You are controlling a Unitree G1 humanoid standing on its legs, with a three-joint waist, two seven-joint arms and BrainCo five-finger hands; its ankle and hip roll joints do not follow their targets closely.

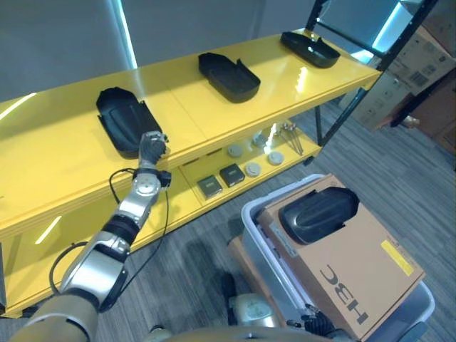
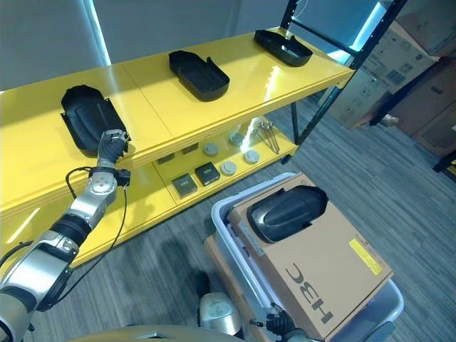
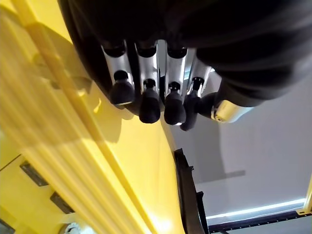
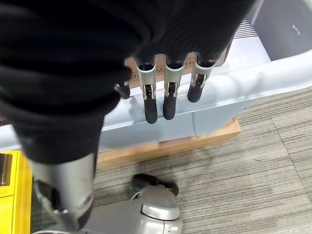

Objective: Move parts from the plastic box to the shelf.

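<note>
A long yellow shelf (image 1: 214, 100) runs across the far side, and three black moulded parts lie spaced along its top: one at the left (image 1: 122, 120), one in the middle (image 1: 228, 76) and one at the far right (image 1: 310, 48). Underneath, on the lower yellow board, sit four small dark square blocks (image 1: 221, 180), a few grey discs (image 1: 253, 158) and a bundle of metal pins (image 1: 291, 137). Stacked cardboard cartons (image 1: 420, 64) stand off to the far right behind a black frame post. Near the robot, a pale grey plastic box (image 1: 420, 305) holds a brown cardboard carton (image 1: 356, 263), and one more black part (image 1: 318, 212) rests on top of that carton. The left hand (image 1: 152, 147) is up at the shelf's front edge, just beside the near end of the left part, its fingers (image 3: 146, 105) curled with nothing between them. The right hand (image 4: 165, 92) hangs by the outer wall of the plastic box, fingers hanging loose and straight, holding nothing. The box's near corner is cut off by the frame.
</note>
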